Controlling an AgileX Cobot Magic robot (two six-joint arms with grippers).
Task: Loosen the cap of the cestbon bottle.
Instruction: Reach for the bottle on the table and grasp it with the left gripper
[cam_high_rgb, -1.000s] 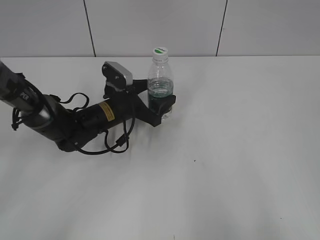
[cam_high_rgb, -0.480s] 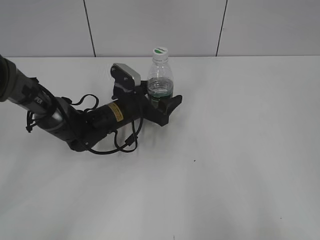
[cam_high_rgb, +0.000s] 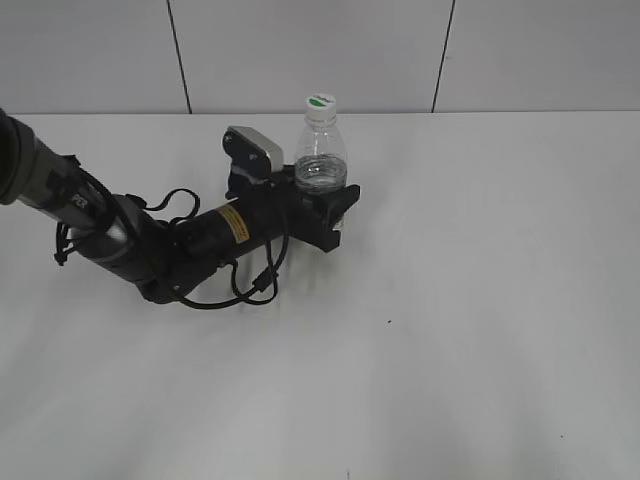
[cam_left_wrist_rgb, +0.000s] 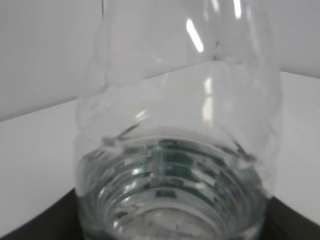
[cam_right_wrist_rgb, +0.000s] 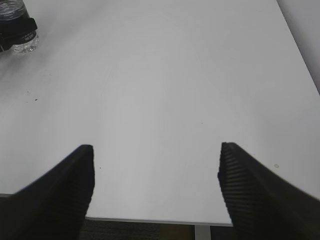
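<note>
Standing upright, the cestbon bottle (cam_high_rgb: 321, 165) sits gripped within the left hand (cam_high_rgb: 328, 208).

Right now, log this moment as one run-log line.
left gripper: around lower body of clear ribbed plastic water bottle, upright | small white screw cap: on, untouched | right gripper: open, away

A white table (cam_high_rgb: 480, 330) meets a pale wall (cam_high_rgb: 300, 50) with dark seams, perhaps panel joints.

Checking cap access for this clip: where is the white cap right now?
In the exterior view the cap sits atop the upright cestbon bottle, left of centre near the table's far edge, above the left gripper around the bottle's lower body.
</note>
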